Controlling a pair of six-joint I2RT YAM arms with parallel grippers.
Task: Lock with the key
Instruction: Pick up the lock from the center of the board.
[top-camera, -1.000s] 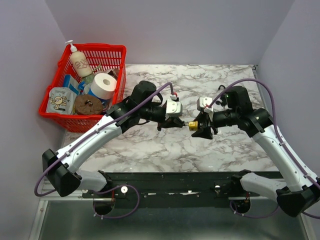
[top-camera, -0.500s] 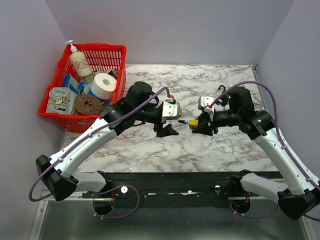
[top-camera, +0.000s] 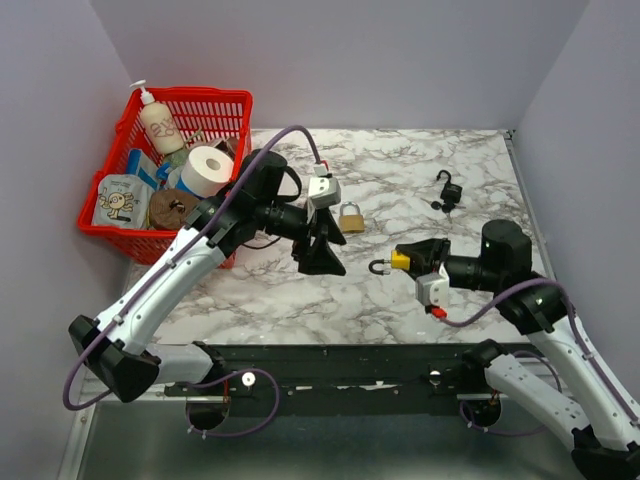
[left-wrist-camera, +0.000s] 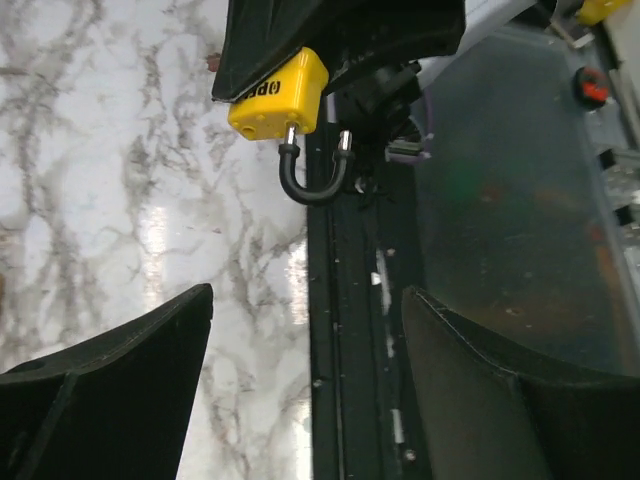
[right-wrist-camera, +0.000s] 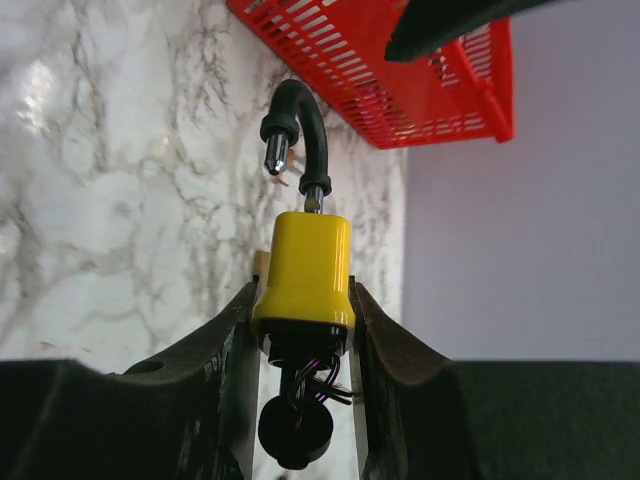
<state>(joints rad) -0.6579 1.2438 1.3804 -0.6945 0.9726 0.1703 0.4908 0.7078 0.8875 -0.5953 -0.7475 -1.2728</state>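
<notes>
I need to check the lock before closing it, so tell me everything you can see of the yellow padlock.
The yellow padlock has a blocky, plastic-looking body and a black shackle, open, its silvery tip free. The right gripper clamps the body, shackle pointing toward the left gripper. A dark key head seems to hang below.

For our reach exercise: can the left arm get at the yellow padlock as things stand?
Probably yes: the open left gripper faces the yellow padlock held in the right gripper, with nothing between them.
</notes>
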